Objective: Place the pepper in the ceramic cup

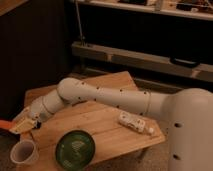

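The orange-red pepper (5, 123) pokes out at the far left edge of the camera view, with my gripper (16, 126) shut on it. Both hang over the table's left edge, just above and slightly left of the white ceramic cup (23, 152). The cup stands upright at the table's front left corner with its mouth open upward. My white arm (100, 100) stretches across the table from the right.
A dark green patterned plate (75, 148) lies right of the cup near the front edge of the wooden table (107, 127). A white oblong object (133, 122) rests on the table's right side. Dark shelving stands behind the table.
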Tool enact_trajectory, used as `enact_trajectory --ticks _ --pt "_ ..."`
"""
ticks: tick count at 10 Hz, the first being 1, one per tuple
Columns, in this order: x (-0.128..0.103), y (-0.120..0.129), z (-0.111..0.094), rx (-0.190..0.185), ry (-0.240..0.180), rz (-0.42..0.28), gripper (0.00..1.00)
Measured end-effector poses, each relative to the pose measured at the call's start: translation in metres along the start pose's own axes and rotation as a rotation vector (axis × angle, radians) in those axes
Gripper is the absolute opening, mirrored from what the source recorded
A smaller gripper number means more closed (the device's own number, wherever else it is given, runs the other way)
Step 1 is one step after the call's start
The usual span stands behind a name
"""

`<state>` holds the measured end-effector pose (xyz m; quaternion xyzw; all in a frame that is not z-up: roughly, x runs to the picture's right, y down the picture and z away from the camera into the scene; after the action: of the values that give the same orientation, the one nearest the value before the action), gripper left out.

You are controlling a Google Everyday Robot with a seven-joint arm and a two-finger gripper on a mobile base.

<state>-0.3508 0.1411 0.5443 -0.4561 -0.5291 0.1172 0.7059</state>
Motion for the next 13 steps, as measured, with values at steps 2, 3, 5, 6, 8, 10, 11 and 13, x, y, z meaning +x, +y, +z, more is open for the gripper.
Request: enact_trajectory --ticks 2,3,5,6,8,10,11,13 --pt "-0.0006 0.0025 0.0018 -0.006 0.001 -0.002 0.3" --pt "-0.0007 0.0023 0.001 -0.004 0.0 -0.001 0.3" --pt "-0.0001 0.0026 0.0024 -0.007 0.002 -0.002 0.3" --pt "-0.0001 0.0024 0.0019 -0.006 0.002 -0.001 0.3" --pt "0.0003 0.002 0.0014 -0.005 0.002 -0.001 0.3" --pt "0.0005 0.0019 0.0013 -0.005 0.001 0.0 0.19" --pt "0.0005 0.0018 0.0013 -0.005 0.001 0.0 0.09" --pt "0.001 0.0015 0.0013 -0.004 0.002 0.001 0.03"
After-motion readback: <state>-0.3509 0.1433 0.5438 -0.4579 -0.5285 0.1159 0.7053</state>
